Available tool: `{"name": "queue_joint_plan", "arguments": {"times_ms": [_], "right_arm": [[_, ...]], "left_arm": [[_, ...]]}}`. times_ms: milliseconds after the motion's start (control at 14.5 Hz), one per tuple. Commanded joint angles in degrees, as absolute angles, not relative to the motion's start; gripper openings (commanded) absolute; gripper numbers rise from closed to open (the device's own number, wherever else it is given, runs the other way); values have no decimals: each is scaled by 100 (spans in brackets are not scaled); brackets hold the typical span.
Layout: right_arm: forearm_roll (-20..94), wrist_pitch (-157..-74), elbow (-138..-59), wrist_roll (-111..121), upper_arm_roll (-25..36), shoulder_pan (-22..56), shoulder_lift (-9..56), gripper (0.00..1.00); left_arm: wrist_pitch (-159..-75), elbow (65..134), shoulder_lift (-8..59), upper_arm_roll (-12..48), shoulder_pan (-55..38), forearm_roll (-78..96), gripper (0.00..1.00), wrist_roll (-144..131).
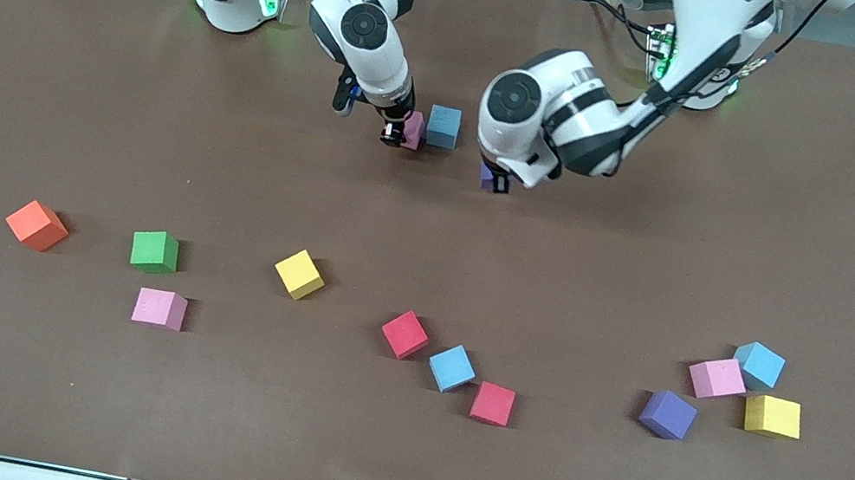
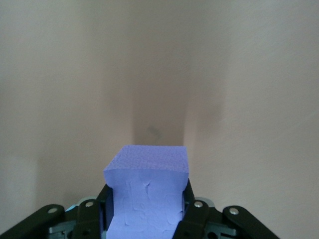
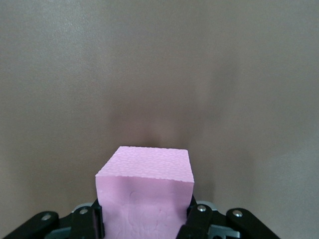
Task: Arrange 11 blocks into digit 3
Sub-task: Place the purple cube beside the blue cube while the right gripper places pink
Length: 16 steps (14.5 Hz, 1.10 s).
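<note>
The bench [image 1: 69,80] carried a light blue block [image 1: 443,126] near my bases, the other blocks scattered nearer the front camera. My right tool [image 1: 393,135] pinched a pink block [image 3: 144,191] just beside the blue one, toward the right arm's end. My left tool [image 1: 496,180] pinched a purple block [image 2: 148,191] apart from the blue one, toward the left arm's end.

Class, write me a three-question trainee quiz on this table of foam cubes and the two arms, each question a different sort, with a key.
1. True or false: the left gripper is shut on a green foam cube.
2. Which does the right gripper hold? A) pink foam cube B) yellow foam cube C) nothing
3. Fill in: the light blue foam cube on the table beside the right gripper's cube lies ___ the front camera than the orange foam cube.

Key: 1 false, it grips a purple foam cube; 2 A, the pink foam cube; 3 farther from.
</note>
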<state>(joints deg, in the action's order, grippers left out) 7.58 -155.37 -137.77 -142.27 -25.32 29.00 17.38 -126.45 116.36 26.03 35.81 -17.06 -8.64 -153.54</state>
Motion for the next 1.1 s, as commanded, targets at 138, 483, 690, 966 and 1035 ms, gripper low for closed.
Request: {"name": "queue_joint_plan", "arguments": {"times_ms": [138, 483, 690, 966, 1035], "right_arm": [[642, -15618, -13843, -14309, -2268, 3269, 1749, 0], [642, -15618, -13834, -14326, -2171, 3375, 1758, 1], [650, -15653, -13834, -14344, -2153, 3384, 1793, 1], [659, -15697, -13825, -14370, -2145, 3489, 1828, 1], [659, -15706, -13816, -14370, -2136, 3515, 1837, 1]], "left_arm": [[-13147, 11926, 2531, 3568, -2065, -853, 1, -15846], [-13640, 12436, 2364, 3796, -2188, -861, 1, -16049], [-13834, 12761, 2180, 3946, -2188, -861, 1, -16084], [-13921, 12797, 2241, 3946, -2259, -879, 1, -16163], [-13974, 12797, 2259, 3946, -2259, -888, 1, -16163]]}}
